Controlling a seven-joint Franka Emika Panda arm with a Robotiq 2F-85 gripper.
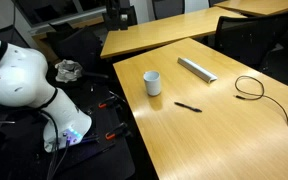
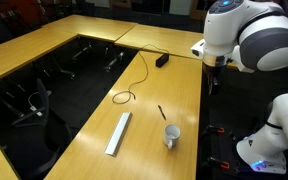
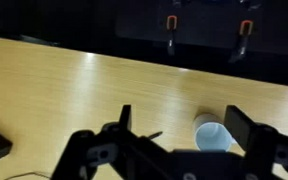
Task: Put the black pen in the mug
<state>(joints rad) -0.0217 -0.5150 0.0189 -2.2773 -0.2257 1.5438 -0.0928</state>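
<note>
Pale wood worktop (image 1: pixel 219 140) carries every item in both exterior views.

1. Pincer. In the wrist view the pincer (image 3: pixel 184 128) comes in from the lower edge. Its two fingers (image 3: pixel 124 120) are spread wide apart. Nothing is between them and I have hold of nothing. It hangs above the worktop and touches no item. The white arm (image 2: pixel 239 35) stands at the worktop's side, over the dark floor.

2. Black pen. The black pen (image 1: pixel 188 107) lies flat on the bare wood, outside the mug and apart from it. In an exterior view the black pen (image 2: pixel 162 113) sits between the mug and the cable loop, nearer to the mug. In the wrist view a thin dark sliver (image 3: pixel 154 134) shows just beside the mug. It may be the pen, but it is too small for me to confirm.

3. Mug. The mug (image 1: pixel 153 83) stands upright, mouth up, near the worktop's edge on the arm's side. In the wrist view the mug (image 3: pixel 212 136) appears low in the picture, between the two fingers' lines and closer to one of them.

4. Other items. A grey flat bar (image 2: pixel 118 133) lies flat near the mug, not touching it. A thin black cable (image 1: pixel 249 88) forms a loop well apart from the mug and trails away across the wood.
</note>
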